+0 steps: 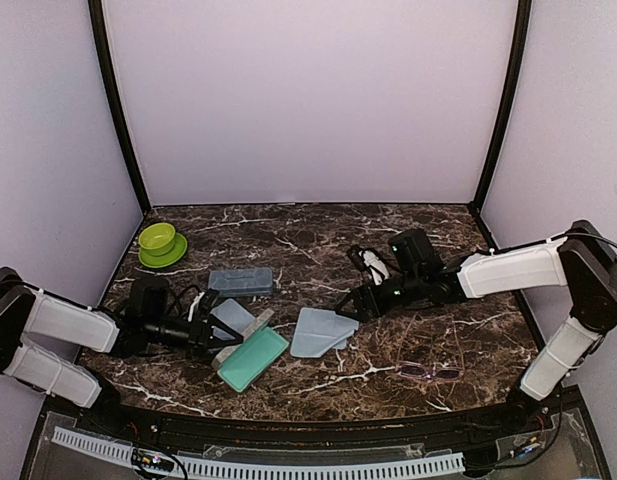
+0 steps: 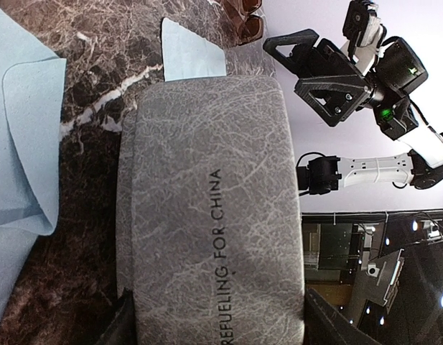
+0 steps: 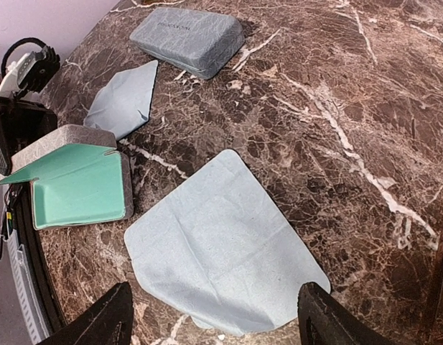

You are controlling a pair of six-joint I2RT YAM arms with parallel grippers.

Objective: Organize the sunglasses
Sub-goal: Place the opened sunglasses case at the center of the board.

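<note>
1. While we looked down from above, we found the pink-purple sunglasses (image 1: 431, 373) lying on the marble table (image 1: 318, 230) at the lower right of the frame, well apart from both arms.
2. We saw the dark brown sunglasses (image 2: 248, 20) only at the top edge of the left wrist view, just past a light blue cloth (image 2: 192, 50).
3. The left gripper (image 1: 220, 338) pinched the open grey case (image 2: 214, 215), one finger against each long side. The case's teal lining (image 3: 77, 190) showed.
4. The right gripper (image 1: 350, 303) stood spread wide above that cloth, holding nothing.
5. A closed blue-grey case (image 1: 240, 282) lay left of centre, and a green bowl (image 1: 160, 243) sat at the table's upper left.
</note>
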